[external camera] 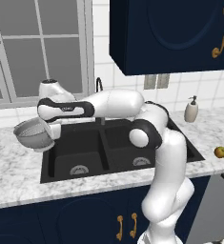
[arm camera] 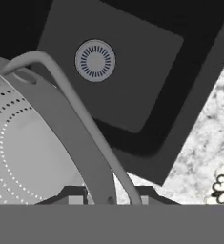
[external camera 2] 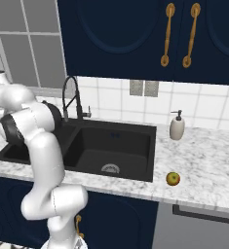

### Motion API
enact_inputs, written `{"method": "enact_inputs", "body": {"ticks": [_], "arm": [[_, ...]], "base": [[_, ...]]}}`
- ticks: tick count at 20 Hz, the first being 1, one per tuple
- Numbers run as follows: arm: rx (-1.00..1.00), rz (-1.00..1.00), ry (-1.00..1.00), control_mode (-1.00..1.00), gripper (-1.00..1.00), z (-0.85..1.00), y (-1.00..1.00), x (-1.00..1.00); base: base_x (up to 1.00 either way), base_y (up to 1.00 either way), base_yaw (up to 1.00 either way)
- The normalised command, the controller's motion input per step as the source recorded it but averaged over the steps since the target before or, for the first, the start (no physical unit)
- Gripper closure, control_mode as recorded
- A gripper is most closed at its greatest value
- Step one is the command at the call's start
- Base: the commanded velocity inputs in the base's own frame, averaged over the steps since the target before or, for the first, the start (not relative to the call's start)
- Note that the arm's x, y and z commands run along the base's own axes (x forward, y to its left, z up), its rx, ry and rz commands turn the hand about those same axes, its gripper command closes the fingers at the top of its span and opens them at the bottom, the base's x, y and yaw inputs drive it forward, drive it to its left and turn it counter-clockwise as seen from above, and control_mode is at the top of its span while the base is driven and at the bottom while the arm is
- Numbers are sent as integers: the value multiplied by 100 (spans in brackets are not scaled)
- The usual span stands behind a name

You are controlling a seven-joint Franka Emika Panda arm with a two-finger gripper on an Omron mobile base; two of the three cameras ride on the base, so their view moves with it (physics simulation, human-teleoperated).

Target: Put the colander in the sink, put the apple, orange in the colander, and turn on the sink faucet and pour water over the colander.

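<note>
The tool (arm camera: 106,202) was clamped on the colander's (external camera: 33,135) rim, holding it up in the air. The sink (external camera: 80,152) sat just below, ready for it. The apple (external camera: 220,152) waited far off on the table (external camera: 18,176).

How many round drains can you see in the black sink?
2. One drain sits in the left basin of the sink, below the held colander; the other drain is in the right basin, clear of the arm.
</note>
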Motion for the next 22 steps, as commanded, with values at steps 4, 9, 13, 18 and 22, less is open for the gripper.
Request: {"method": "enact_inputs", "body": {"ticks": [4, 9, 13, 18, 22], "arm": [[-3, -50, 0, -100, 100, 0, -49, -43], [-6, -45, 1, -100, 100, -5, -45, -14], [-5, -29, 1, -100, 100, -15, 5, 29], [-5, -20, 0, -100, 100, -29, 49, 16], [-4, -14, 6, -100, 100, -21, 25, 2]], "base": [[0, 0, 0], [0, 0, 0], [0, 0, 0], [0, 0, 0], [0, 0, 0]]}}
